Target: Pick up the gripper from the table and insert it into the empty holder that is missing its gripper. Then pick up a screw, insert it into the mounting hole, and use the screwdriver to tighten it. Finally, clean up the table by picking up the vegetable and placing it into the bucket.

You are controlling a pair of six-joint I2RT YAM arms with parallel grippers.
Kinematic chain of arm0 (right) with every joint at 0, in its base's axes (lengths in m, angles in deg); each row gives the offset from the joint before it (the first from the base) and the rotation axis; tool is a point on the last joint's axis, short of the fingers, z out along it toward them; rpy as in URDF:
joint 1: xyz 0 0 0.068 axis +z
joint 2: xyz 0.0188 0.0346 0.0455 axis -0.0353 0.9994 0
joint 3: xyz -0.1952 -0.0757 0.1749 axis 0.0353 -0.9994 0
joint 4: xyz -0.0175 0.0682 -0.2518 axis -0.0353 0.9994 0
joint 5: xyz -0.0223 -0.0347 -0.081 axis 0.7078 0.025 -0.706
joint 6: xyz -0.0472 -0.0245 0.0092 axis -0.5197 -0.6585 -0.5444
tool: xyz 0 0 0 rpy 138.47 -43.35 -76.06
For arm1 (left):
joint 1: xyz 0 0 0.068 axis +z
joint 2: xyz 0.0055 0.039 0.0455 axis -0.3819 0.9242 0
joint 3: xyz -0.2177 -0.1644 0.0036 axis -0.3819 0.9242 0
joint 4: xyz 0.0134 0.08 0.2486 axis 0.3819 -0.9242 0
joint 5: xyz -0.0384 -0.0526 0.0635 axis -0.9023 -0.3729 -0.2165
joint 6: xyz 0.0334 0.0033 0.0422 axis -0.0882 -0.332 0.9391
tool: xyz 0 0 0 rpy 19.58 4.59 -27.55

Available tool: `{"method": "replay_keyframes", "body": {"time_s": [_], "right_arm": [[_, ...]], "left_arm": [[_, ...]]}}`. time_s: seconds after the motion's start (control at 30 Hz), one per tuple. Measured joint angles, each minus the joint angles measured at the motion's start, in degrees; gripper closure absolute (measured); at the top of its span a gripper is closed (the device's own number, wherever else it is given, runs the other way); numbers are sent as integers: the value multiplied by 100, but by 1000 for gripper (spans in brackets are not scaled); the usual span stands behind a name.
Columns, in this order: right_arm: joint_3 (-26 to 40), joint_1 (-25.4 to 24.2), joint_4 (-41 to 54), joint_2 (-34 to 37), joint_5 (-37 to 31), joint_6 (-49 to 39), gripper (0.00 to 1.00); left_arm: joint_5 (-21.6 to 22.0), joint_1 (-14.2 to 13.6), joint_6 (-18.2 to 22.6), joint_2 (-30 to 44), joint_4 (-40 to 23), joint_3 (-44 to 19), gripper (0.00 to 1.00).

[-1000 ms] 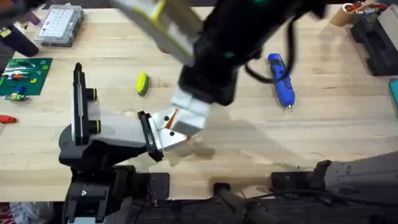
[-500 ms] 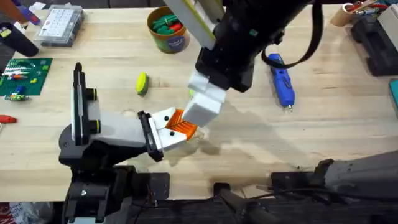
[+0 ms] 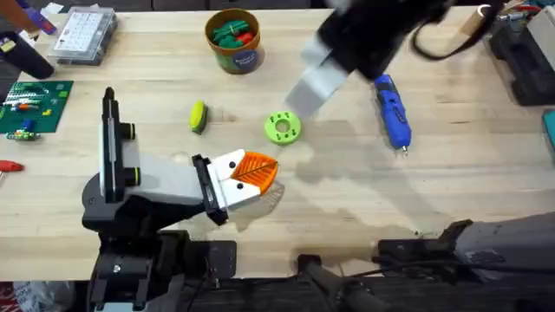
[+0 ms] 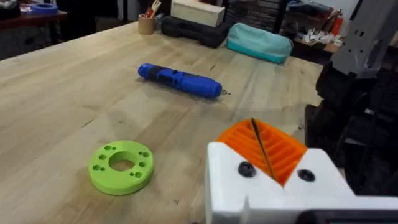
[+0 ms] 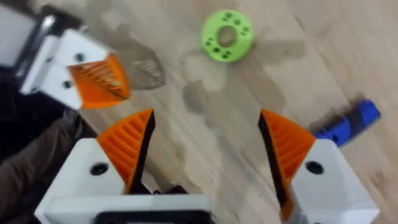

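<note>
my table point(image 3: 347, 208): light wood planks | on it: bucket point(image 3: 235, 39) far side, vegetable point(image 3: 199, 116) left of green disc point(image 3: 283, 127), screwdriver point(image 3: 391, 111) right of the disc, small arm's base point(image 3: 113, 212) near edge, parts box point(image 3: 82, 35) + green board point(image 3: 33, 106) at left

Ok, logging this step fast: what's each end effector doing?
Left end effector: shut, empty.
Right end effector: open, empty.

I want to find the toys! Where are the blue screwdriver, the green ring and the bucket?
blue screwdriver point(image 3: 391, 111): overhead view, middle of its body.
green ring point(image 3: 282, 127): overhead view, on its rim.
bucket point(image 3: 244, 60): overhead view, on its front wall.
</note>
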Motion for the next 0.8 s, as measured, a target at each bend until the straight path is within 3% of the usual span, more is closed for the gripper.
{"method": "replay_keyframes", "body": {"time_s": [0.43, 0.8], "right_arm": [[-466, -2357, -139, -50, -373, 629, 3], [-2366, -4128, -2002, 61, -409, 442, 3]], "left_arm": [[-8, 0, -2, -1, -19, 0, 996], [-23, 0, -2, -1, -22, -2, 996]]}}
